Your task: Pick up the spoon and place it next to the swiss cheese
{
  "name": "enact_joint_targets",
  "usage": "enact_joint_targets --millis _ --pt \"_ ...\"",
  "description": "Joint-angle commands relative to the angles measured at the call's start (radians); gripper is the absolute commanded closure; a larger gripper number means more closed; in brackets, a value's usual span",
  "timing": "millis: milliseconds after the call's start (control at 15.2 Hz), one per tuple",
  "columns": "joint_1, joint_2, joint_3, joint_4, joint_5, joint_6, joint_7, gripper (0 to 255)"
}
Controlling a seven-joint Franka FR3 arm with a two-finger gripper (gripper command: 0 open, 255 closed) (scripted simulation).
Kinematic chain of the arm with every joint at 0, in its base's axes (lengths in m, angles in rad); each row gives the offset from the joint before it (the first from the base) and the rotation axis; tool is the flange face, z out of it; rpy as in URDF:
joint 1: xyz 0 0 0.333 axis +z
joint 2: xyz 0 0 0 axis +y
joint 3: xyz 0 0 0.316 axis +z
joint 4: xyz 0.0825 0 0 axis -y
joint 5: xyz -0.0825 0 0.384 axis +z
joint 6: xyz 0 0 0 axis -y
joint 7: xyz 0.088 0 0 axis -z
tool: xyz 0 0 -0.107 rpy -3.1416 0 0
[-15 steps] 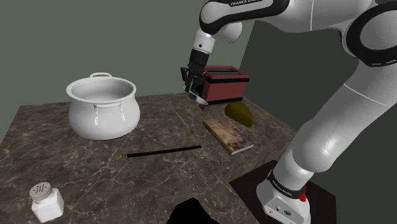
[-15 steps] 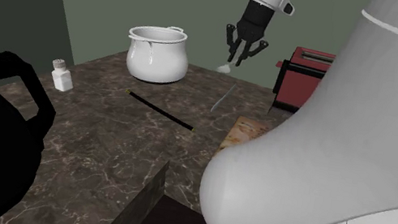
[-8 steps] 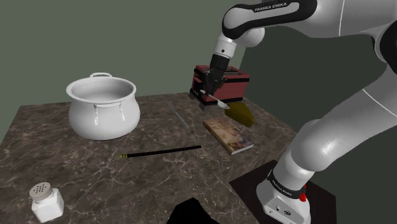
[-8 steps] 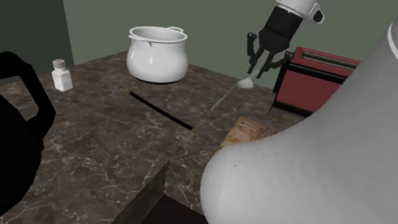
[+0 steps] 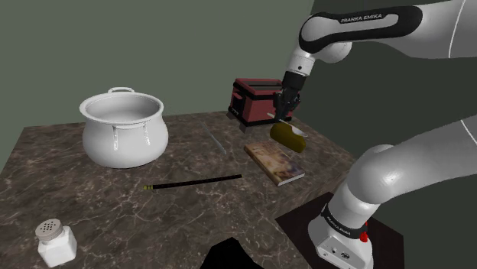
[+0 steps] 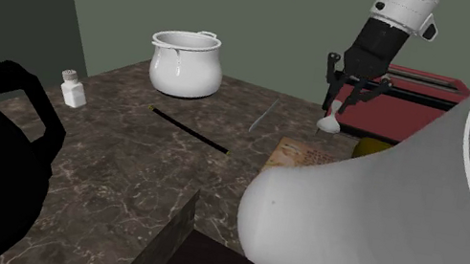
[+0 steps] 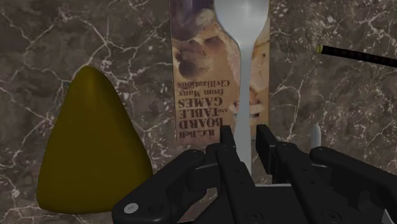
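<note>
My black gripper hangs in the air, shut on the handle of a pale grey spoon. The spoon's bowl points down and away from the fingers. Just below sits the cheese, a plain olive-yellow wedge on the dark marble table, in front of the red toaster. In the wrist view the spoon lies over the book cover, with the wedge beside the book.
A red toaster stands behind the cheese. The book lies in front of it. A white pot, a thin black stick, a thin grey rod and a salt shaker share the table.
The gripper has carried the spoon toward the shoulder view's right, from in front of the toaster's left end to above the cheese and book. Nothing on the table moved.
</note>
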Motion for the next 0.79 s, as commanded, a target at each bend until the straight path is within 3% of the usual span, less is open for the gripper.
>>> enact_joint_targets --millis 0,726 --pt "-0.022 -0.054 -0.026 -0.037 -0.027 -0.023 -0.030 255" --pt "-0.183 -0.281 -0.213 -0.135 -0.233 -0.182 -0.236 255"
